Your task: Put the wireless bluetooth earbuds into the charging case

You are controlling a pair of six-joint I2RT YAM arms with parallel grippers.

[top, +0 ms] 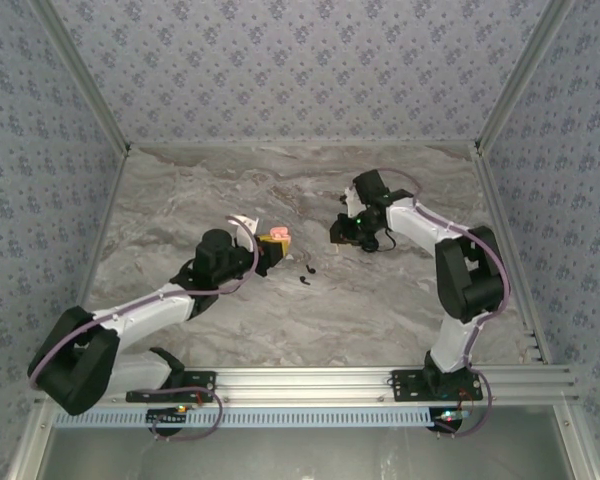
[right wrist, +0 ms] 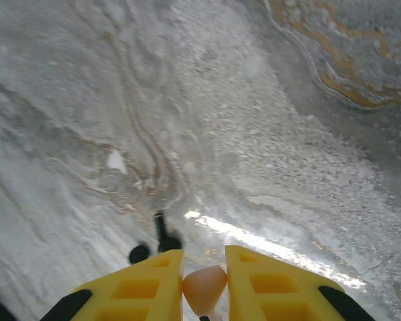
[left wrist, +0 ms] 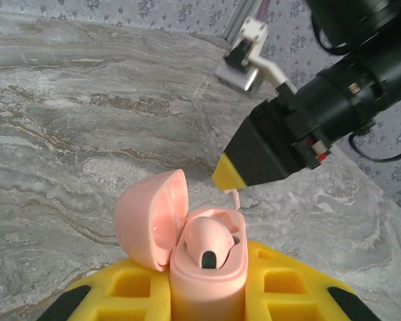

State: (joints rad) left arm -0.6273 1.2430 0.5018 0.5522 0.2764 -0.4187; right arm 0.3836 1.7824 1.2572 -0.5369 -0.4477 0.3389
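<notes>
Left gripper [top: 270, 246]: clamped hard on the case [left wrist: 210, 271], yellow fingers [left wrist: 287, 289] on both sides of its base. The case is pink and upright, above the table [top: 380, 310] left of centre. Its lid [left wrist: 150, 217] is hinged open to the left.

1 seated bud [left wrist: 210, 242] is already in the case: pink, with a dark tip facing up. The slot beside it, on the right, looks shadowed, and I can't tell what is in it.

Right gripper [right wrist: 204, 266]: jaws nearly closed, pinching the bud [right wrist: 204, 287] between the 2 yellow tips. It is pink, with its thin stem poking out past the tips.

In the left wrist view my right gripper [left wrist: 228, 175] sits just above and behind the case's far rim. A thin pink stem [left wrist: 235, 198] hangs below its tip, close to the rim; I can't tell whether they touch.

2 small black hooks [top: 306, 275] lie loose on the table, near the case and between my arms. The right wrist view shows dark bits [right wrist: 162, 235] on the marble just ahead of my right tips.
</notes>
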